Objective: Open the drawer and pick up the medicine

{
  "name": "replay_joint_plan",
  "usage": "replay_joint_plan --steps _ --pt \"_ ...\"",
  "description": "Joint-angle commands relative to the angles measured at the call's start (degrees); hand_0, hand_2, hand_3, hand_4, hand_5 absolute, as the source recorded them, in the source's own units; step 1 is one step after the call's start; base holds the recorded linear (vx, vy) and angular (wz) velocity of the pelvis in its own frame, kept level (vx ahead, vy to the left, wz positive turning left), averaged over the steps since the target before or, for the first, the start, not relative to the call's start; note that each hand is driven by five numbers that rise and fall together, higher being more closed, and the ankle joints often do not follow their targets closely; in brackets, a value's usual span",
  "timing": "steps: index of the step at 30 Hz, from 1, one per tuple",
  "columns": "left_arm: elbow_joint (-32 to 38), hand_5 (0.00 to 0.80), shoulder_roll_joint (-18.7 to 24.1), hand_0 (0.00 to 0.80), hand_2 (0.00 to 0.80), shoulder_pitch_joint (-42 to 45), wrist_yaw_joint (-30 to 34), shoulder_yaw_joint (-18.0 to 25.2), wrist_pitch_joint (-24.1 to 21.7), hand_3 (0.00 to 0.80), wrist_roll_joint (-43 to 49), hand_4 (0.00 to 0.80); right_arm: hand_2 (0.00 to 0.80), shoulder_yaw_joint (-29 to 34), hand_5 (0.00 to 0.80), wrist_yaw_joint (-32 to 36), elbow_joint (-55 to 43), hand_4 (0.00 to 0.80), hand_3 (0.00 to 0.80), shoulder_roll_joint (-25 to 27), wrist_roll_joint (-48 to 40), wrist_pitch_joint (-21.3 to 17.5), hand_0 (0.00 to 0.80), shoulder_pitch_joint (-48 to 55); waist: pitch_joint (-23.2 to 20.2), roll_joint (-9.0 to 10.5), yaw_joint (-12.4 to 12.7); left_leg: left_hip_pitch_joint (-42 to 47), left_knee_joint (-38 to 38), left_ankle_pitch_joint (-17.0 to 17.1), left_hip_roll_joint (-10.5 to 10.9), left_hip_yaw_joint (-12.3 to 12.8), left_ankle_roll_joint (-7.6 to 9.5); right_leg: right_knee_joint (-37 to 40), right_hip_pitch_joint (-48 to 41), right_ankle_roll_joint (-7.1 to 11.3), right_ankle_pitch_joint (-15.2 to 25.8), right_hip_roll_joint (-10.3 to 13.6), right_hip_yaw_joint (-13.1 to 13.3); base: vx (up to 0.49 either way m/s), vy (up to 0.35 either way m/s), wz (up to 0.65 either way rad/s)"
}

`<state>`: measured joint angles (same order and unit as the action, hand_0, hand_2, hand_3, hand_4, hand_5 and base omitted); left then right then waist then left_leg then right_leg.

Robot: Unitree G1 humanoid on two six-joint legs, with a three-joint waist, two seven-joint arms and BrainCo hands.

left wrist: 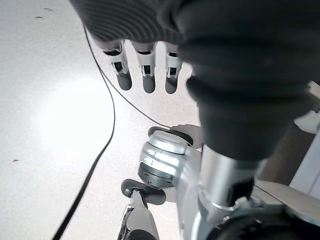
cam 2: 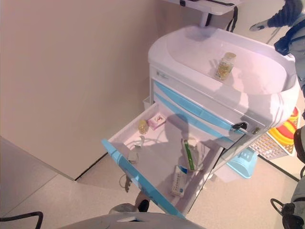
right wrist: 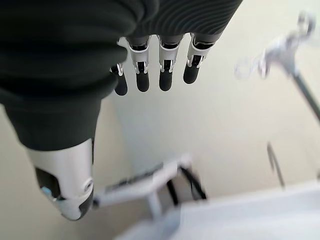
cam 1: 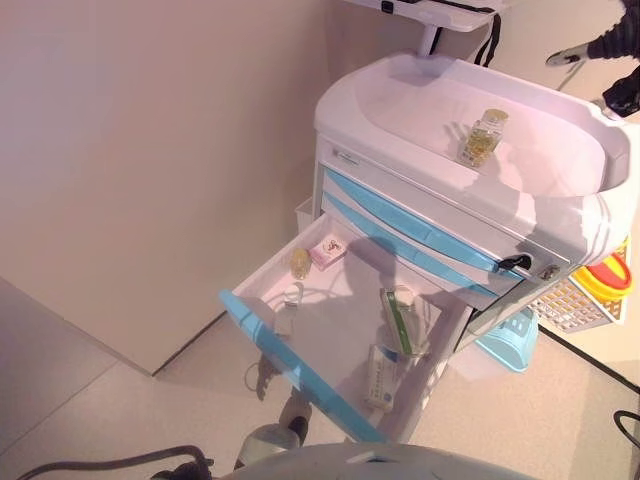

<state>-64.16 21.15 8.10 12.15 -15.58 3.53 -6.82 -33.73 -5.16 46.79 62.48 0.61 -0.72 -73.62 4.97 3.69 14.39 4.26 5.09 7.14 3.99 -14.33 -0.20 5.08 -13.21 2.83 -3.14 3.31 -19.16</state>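
White cart [cam 1: 560, 215] with pale blue drawer fronts [cam 1: 300, 372], amber-filled clear bottle [cam 1: 482, 137] on top, pink box [cam 1: 328, 251], green-striped packet [cam 1: 397, 320], yellow and red rings [cam 1: 608, 277].

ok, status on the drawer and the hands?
Both robot hands open, empty: left, right. Drawer open, medicine bottle on cart top. Nothing blocking.

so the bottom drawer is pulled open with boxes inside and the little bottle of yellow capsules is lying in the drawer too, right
Yes. The drawer is pulled open with boxes inside, and a little bottle of yellow capsules is in the drawer too; another stands upright on the cart top. The left eye view shows it.
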Motion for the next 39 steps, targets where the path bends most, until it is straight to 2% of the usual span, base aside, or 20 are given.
replay_joint_plan --steps 1,4,7,11,17,21,23,28,31,33,39 --pt "-0.96 0.0 3.27 0.0 0.0 0.44 0.0 -2.28 -1.01 0.0 0.07 0.0 0.0 -3.21 0.0 -9.86 -2.42 0.0 0.0 4.68 -3.11 -2.88 0.0 -7.82 -2.85 2.31 1.63 4.67 -0.15 -8.61 1.5 3.46 1.21 -3.37 3.35 2.29 2.01 2.28 4.8 0.0 0.0 0.0" --pt "-0.87 0.0 3.48 0.0 0.0 0.29 0.59 -2.82 -0.92 0.0 0.51 0.0 0.0 -0.51 0.0 -16.29 -2.92 0.0 0.0 5.15 -7.52 -3.82 0.0 -7.75 -2.92 2.05 1.21 4.98 -0.25 -8.92 1.45 3.86 1.25 -3.39 3.25 2.33 1.96 2.3 4.95 -0.02 -0.016 -0.05" --pt "-0.72 0.0 3.42 0.0 0.0 0.11 1.29 -3.73 -0.96 0.0 2.05 0.0 0.0 5.17 0.0 -22.15 -4.18 0.0 0.0 4.91 -11.2 -4.17 0.0 -5.06 -2.9 1.61 0.55 5.12 -0.45 -9.4 1.4 4.53 1.37 -3.47 3.32 2.45 1.79 2.34 5.57 -0.037 -0.02 -0.09" --pt "-0.16 0.0 3.28 0.0 0.0 0.13 1.82 -5.15 -1.04 0.0 3.81 0.0 0.0 14.13 0.0 -25.53 -7.91 0.0 0.0 4.12 -15.83 -5.0 0.0 2.74 -2.74 0.81 -1.05 5.26 -0.57 -9.85 1.29 5.95 1.58 -3.62 3.8 2.57 1.73 2.2 7.09 -0.054 -0.021 -0.08" --pt "1.06 0.0 3.72 0.0 0.0 -0.67 3.75 -7.15 -2.12 0.0 6.55 0.0 0.0 30.31 0.0 -24.59 -13.9 0.0 0.0 0.74 -20.31 -6.28 0.0 21.11 -2.1 -0.51 -4.97 4.9 -0.75 -10.25 0.84 9.63 1.82 -2.85 5.25 2.99 2.88 1.75 10.5 -0.087 -0.036 -0.26" --pt "2.03 0.0 3.62 0.0 0.0 -1.23 4.27 -7.87 -3.24 0.0 7.79 0.0 0.0 40.93 0.0 -22.31 -19.34 0.0 0.0 -4.95 -20.36 -7.69 0.0 37.46 -1.53 -1.39 -8.21 4.93 -0.55 -10.7 0.31 12.69 1.86 -1.23 5.86 3.45 4.14 1.16 13.21 -0.071 -0.039 -0.38" --pt "2.46 0.0 3.44 0.0 0.0 -1.52 4.53 -7.86 -3.9 0.0 8.53 0.0 0.0 44.29 0.0 -21.33 -21.6 0.0 0.0 -8.53 -20.21 -8.64 0.0 44.23 -1.37 -1.67 -9.61 4.82 -0.4 -10.82 -0.05 14.38 1.81 -0.73 6.33 3.61 4.58 0.93 14.27 -0.075 -0.044 -0.58" --pt "3.77 0.0 3.21 0.0 0.0 -3.7 5.16 -9.2 -5.95 0.0 12.35 0.0 0.0 45.18 0.0 -21.31 -24.63 0.0 0.0 -18.93 -16.93 -9.32 0.0 55.98 -0.7 -2.5 -13.03 4.51 -0.32 -11.02 -0.97 18.65 1.69 -0.16 7.66 3.81 5.36 0.41 16.49 -0.064 -0.036 -0.48" --pt "6.48 0.0 3.8 0.0 0.0 -5.22 5.5 -10.94 -5.79 0.0 15.34 0.0 0.0 43.35 0.0 -19.68 -23.24 0.0 0.0 -22.75 -14.79 -9.11 0.0 60.06 -0.16 -3.05 -14.57 4.47 -0.63 -11.21 -1.35 20.86 1.66 -0.08 8.32 3.99 5.68 0.23 17.57 -0.021 -0.013 -0.49" --pt "9.99 0.0 4.66 0.0 0.0 -5.7 5.57 -11.6 -4.93 0.0 16.25 0.0 0.0 41.7 0.0 -19.06 -21.26 0.0 0.0 -24.51 -13.22 -8.67 0.0 61.96 0.24 -3.51 -15.35 4.77 -0.77 -11.66 -1.64 22.08 1.59 -0.11 8.35 4.19 5.37 0.14 17.93 0.013 -0.011 -0.55" --pt "23.74 0.0 9.13 0.0 0.0 -7.29 9.65 -9.9 0.72 0.0 14.9 0.0 0.0 37.17 0.0 -18.21 -15.79 0.0 0.0 -29.98 -9.7 -9.23 0.0 69.57 1.48 -4.3 -16.79 3.43 -1.7 -11.58 -2.1 24.19 1.6 -0.31 9.91 4.71 5.94 0.34 18.39 -0.008 -0.013 -0.26"
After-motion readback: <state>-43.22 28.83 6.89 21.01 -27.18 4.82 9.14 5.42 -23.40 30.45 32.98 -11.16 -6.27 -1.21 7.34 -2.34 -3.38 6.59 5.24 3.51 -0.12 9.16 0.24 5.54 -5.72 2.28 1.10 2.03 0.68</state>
